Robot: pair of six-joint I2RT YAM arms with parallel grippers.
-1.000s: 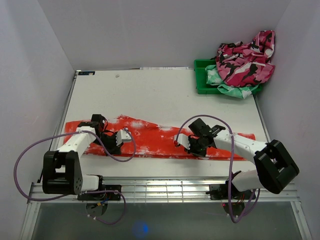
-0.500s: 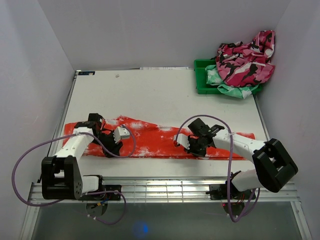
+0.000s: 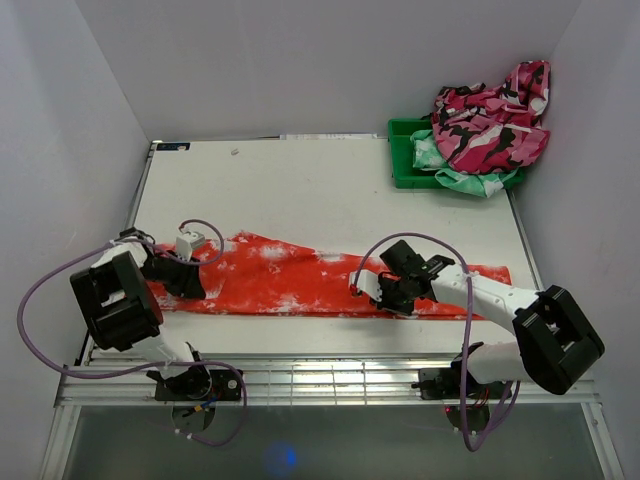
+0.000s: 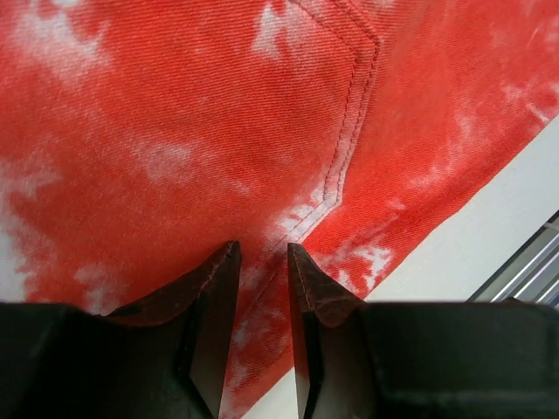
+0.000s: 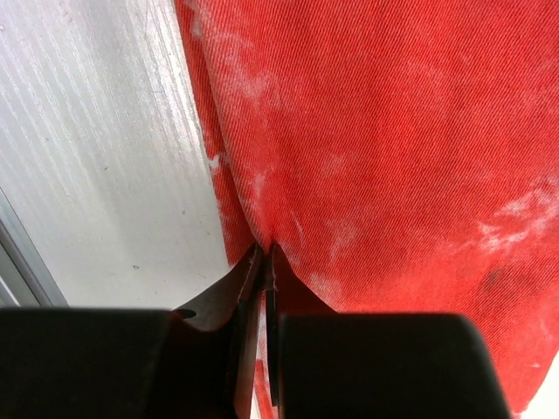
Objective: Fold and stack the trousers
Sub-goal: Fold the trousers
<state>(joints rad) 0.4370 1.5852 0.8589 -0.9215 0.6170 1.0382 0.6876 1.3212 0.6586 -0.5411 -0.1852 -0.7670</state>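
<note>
The trousers lie flat in a long band across the near half of the worktop. Their left end comes close to its left edge and their right end stops a little short of its right edge. Only a thin bare strip separates their near edge from the slatted metal rail along the front. Beyond their far edge the white surface is open back to the far wall.

The left tool sits low over the left end of the cloth. The right tool is at the near edge, right of the middle.

From above, neither tool's jaws can be made out; the wrist views settle that. The left wrist view shows the left tool with its fingers slightly spread, a narrow gap between them, and speckled cloth visible through it with nothing pinched. It also shows a double-stitched pocket seam turning a corner just ahead of the tips, and a wedge of worktop to the right.

In the right wrist view the right tool has its jaws pressed together, pinching the trousers' edge where the cloth meets bare worktop. Creases draw in toward the tips.

Only the top view shows the far right corner. A green bin there holds a mint-green and white garment, with a pink, black and white camouflage garment heaped on top, well apart from the trousers.
</note>
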